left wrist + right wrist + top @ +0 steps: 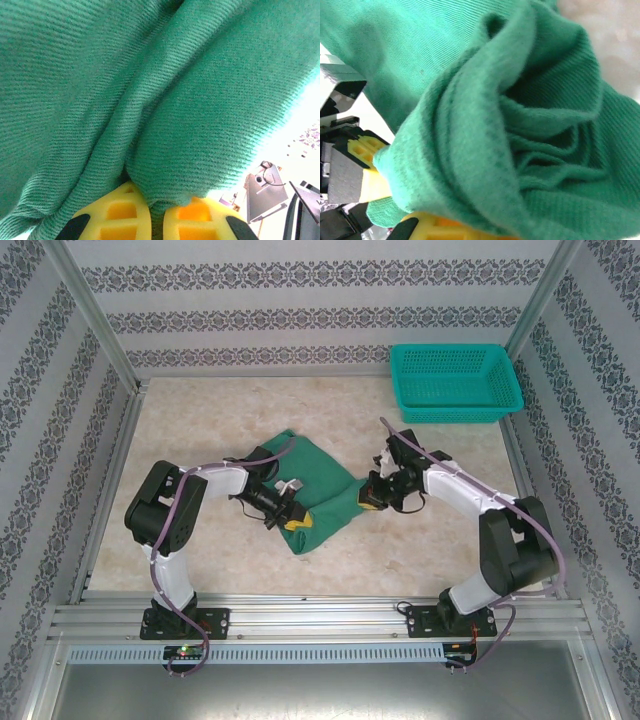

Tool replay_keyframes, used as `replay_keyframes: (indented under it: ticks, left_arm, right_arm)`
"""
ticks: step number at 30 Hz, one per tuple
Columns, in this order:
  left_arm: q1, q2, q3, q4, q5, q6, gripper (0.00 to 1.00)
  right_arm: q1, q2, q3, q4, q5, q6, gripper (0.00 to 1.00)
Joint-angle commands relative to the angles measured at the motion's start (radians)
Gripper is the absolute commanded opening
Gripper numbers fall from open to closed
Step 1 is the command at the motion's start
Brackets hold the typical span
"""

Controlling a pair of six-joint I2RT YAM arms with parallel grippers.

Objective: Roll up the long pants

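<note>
The fingers (112, 222) of my left gripper (159, 202) are closed on a fold of the long pants (150, 100). In the left wrist view the two yellow tips sit nearly together with green cloth pinched up between them. From above, that left gripper (292, 518) bites the near-left edge of the bundle, while the right gripper (374, 494) meets its right edge. In the right wrist view one yellow finger (437, 229) peeks out from under a thick swirl of the cloth (520, 125). Its partner is mostly buried, but that pair is clamped on the cloth.

The pants (320, 475) lie mid-table as a compact, folded heap between my two arms. My reading is that each arm takes one side so the cloth turns evenly and the roll does not skew. The layered spiral on the right suggests a roll partly formed, and pinning the edges stops soft cloth from springing open.

The table (200, 420) is pale, marbled and matte, so I would expect the fabric to slide on it easily. A teal mesh basket (455, 380) sits at the far right corner, well apart from the work. Patterned wallpaper walls (300, 300) and an aluminium frame (95, 315) close the cell, and a rail (320, 618) at the near edge carries the bases.
</note>
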Motion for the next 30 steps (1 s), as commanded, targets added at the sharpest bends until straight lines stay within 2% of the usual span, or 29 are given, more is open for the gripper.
replay_keyframes:
  ticks: [1, 7, 10, 12, 15, 19, 23, 25, 27, 29, 30]
  left_arm:
    - [0.014, 0.014, 0.018, -0.081, -0.013, 0.083, 0.00]
    - [0.013, 0.027, 0.023, -0.144, -0.036, 0.157, 0.00]
    - [0.013, 0.023, 0.041, -0.202, -0.100, 0.206, 0.00]
    - [0.013, 0.010, 0.067, -0.263, -0.204, 0.245, 0.02]
    - [0.011, -0.071, 0.088, -0.296, -0.390, 0.261, 0.16]
    - [0.010, -0.221, 0.127, -0.324, -0.672, 0.249, 0.21]
    - [-0.026, -0.365, 0.141, -0.327, -0.895, 0.238, 0.27]
    - [-0.052, -0.410, 0.144, -0.341, -0.958, 0.238, 0.28]
    - [-0.081, -0.432, 0.141, -0.342, -0.961, 0.235, 0.28]
    - [-0.138, -0.440, 0.128, -0.322, -0.941, 0.247, 0.28]
    - [-0.199, -0.435, 0.127, -0.315, -0.950, 0.266, 0.26]
  right_arm:
    - [0.026, 0.048, 0.067, 0.048, 0.006, 0.009, 0.00]
    - [0.045, 0.212, 0.124, 0.094, 0.002, 0.015, 0.00]
    - [0.046, 0.327, 0.162, 0.108, 0.018, 0.019, 0.00]
    - [0.046, 0.392, 0.177, 0.127, 0.021, 0.024, 0.00]
    - [0.048, 0.457, 0.193, 0.137, 0.031, 0.033, 0.00]
    - [0.057, 0.469, 0.174, 0.136, 0.046, 0.036, 0.00]
    - [0.060, 0.469, 0.149, 0.140, 0.045, 0.037, 0.00]
    - [0.061, 0.467, 0.137, 0.144, 0.045, 0.036, 0.00]
    - [0.061, 0.467, 0.130, 0.152, 0.041, 0.038, 0.00]
    - [0.061, 0.468, 0.126, 0.160, 0.033, 0.042, 0.00]
    - [0.061, 0.468, 0.125, 0.160, 0.031, 0.041, 0.00]
